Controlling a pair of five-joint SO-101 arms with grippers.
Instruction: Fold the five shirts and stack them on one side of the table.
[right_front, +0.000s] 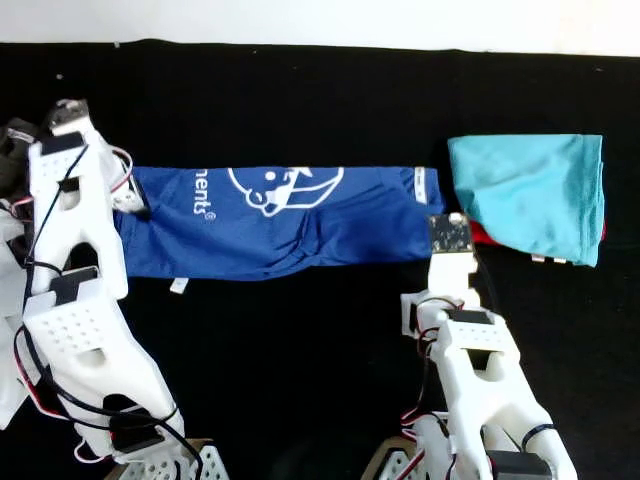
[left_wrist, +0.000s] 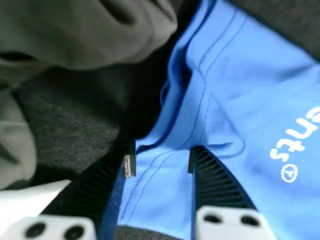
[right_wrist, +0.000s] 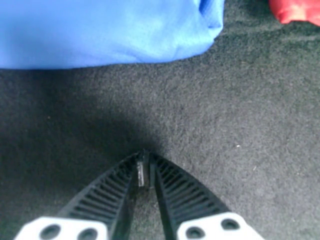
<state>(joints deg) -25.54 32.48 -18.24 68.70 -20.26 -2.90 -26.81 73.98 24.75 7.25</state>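
Note:
A blue shirt (right_front: 280, 225) with white print lies folded into a long strip across the middle of the black table. My left gripper (left_wrist: 161, 157) is at its left end, open, and the shirt's hem (left_wrist: 165, 200) runs between its two fingers. In the high view that gripper (right_front: 138, 207) sits at the strip's left edge. My right gripper (right_wrist: 143, 172) is shut on nothing over bare table, just short of the blue shirt's right end (right_wrist: 100, 30). A folded teal shirt (right_front: 530, 195) lies at the right on a red shirt (right_front: 485, 236).
Crumpled grey cloth (left_wrist: 75, 35) lies on the table just beyond the blue shirt's left end. A corner of the red shirt (right_wrist: 295, 10) shows past the right gripper. My right arm (right_front: 470, 340) rises from the front edge, and black table (right_front: 300, 370) lies between the arms.

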